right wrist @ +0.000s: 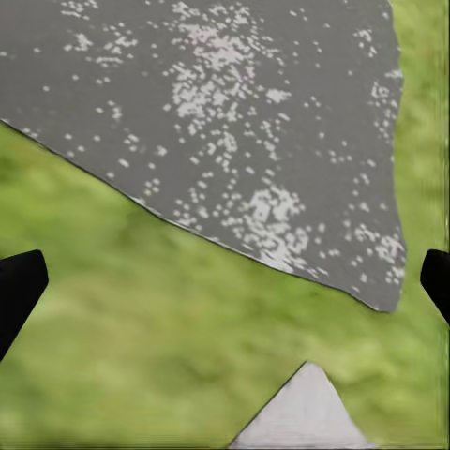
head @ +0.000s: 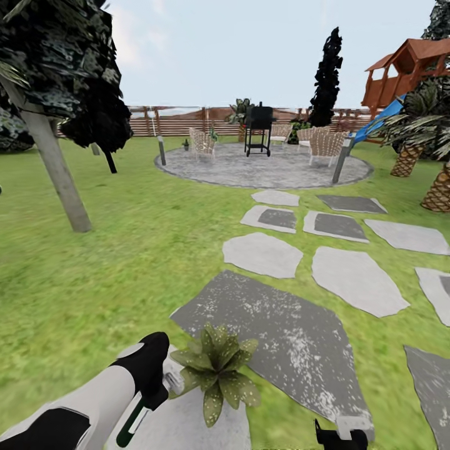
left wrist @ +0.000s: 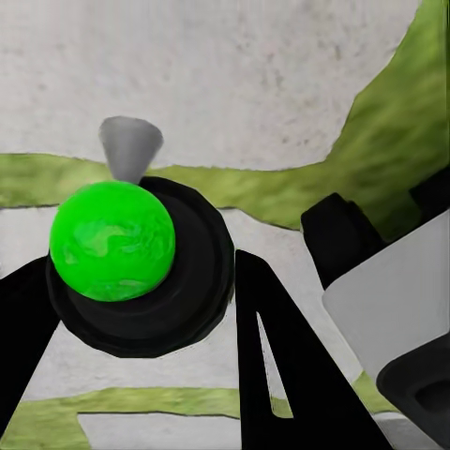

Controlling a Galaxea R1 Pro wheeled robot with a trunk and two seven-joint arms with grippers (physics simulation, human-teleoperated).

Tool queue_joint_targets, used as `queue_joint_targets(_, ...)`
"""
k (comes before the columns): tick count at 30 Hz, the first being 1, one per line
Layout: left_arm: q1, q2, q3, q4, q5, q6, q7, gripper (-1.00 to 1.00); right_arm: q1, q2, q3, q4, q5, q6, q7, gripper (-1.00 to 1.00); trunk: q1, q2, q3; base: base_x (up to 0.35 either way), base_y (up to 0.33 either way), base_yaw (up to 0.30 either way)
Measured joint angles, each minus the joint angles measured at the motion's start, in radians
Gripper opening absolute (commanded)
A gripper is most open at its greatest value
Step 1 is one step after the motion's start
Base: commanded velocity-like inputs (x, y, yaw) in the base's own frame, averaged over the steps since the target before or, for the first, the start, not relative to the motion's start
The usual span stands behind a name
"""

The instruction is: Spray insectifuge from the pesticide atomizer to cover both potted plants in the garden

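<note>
My left gripper (left wrist: 141,272) is shut on the pesticide atomizer (left wrist: 112,239): a bright green ball in a black collar with a grey cone nozzle, held between black fingers (left wrist: 272,356). In the head view that gripper (head: 155,384) hangs just left of a potted plant (head: 215,372), a low rosette of pointed green leaves standing on a pale stepping stone (head: 187,425). A white and green part of the atomizer (head: 137,417) pokes out below the hand. My right gripper (right wrist: 225,281) is open over grass and a dark speckled stone (right wrist: 234,122), and it also peeks in at the head view's lower edge (head: 340,435).
Stepping stones (head: 262,253) lead across the lawn to a round paved patio (head: 262,169) with wicker chairs, a black grill (head: 259,128) and a small potted plant (head: 185,144). A tree trunk (head: 56,169) stands left, palms (head: 412,150) and a play tower right, and a slat fence behind.
</note>
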Motion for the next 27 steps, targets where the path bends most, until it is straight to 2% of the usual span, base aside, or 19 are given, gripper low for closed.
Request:
queue_joint_targets(7, 0.000, 0.000, 0.000, -0.001, 0.000, 0.001, 0.001, -1.00, 0.000, -0.001, 0.000, 0.000, 0.000, -0.001, 0.000, 1.00, 0.000, 0.000, 0.000, -0.107, 0.100, -0.019)
queue_joint_targets(19, 0.000, 0.000, 0.000, -0.002, 0.000, 0.003, 0.002, -1.00, 0.000, -0.001, 0.000, -0.001, 0.000, -0.002, 0.000, 1.00, 0.000, 0.000, 0.000, -0.121, 0.277, -0.002)
queue_joint_targets(27, 0.000, -0.001, 0.000, -0.002, -0.002, 0.002, 0.003, -1.00, 0.000, -0.001, -0.001, -0.001, -0.001, -0.002, 0.000, 1.00, 0.000, 0.000, 0.005, -0.123, 0.293, -0.207)
